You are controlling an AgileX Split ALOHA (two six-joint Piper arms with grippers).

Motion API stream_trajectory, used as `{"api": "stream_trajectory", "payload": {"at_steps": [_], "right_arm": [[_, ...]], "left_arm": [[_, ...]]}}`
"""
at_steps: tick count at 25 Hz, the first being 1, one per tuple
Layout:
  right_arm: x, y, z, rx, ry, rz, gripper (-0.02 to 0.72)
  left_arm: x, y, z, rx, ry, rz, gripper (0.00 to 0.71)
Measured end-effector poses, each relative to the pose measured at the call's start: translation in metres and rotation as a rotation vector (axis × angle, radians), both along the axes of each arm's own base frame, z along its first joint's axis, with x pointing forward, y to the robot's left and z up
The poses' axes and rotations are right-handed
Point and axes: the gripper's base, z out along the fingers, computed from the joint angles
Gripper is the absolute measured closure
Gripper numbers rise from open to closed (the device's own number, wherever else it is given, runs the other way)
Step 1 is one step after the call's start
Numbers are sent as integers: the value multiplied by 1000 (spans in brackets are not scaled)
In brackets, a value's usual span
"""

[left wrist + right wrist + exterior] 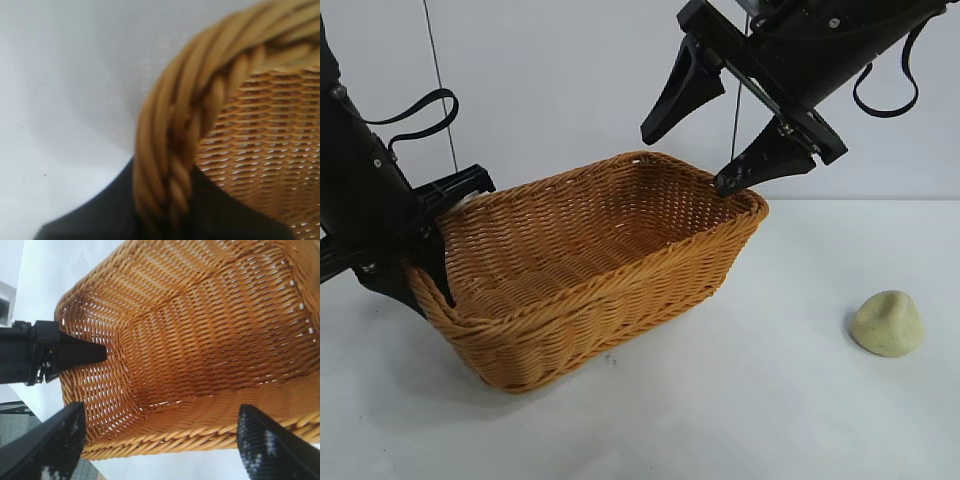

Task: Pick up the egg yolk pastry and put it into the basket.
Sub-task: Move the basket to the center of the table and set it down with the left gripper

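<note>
Pastry [887,323] alone, clear of basket [590,275]

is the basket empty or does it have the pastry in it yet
Empty. The basket shows only bare weave inside, and the egg yolk pastry sits on the table beside it.

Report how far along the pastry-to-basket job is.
Done: nothing yet; the egg yolk pastry lies on the table, outside and to the right of the basket, and the basket's inside holds nothing. In hand: the left gripper is clamped on the basket's braided rim at its left end, while the right gripper hangs open above the far right corner. Left: grasp the pastry, carry it over, drop it in.
</note>
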Motion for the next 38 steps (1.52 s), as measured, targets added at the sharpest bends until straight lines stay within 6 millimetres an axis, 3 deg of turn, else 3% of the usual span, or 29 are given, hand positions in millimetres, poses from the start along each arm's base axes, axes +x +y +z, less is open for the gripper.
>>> {"api": "stream_trajectory", "payload": {"at_steps": [5, 16, 23, 32, 38], "right_arm": [[0, 0, 0, 0, 0, 0, 134], [0, 0, 0, 0, 0, 0, 134], [0, 0, 0, 0, 1, 1, 134], [0, 0, 0, 0, 1, 1, 134], [0, 0, 0, 0, 1, 1, 134]], "left_arm": [[17, -6, -5, 36, -1, -167, 564], [61, -17, 6, 129, -37, -536, 565], [74, -16, 1, 131, -37, -555, 565], [79, -16, -25, 132, -16, -561, 567], [79, -16, -26, 130, -12, -561, 568]]}}
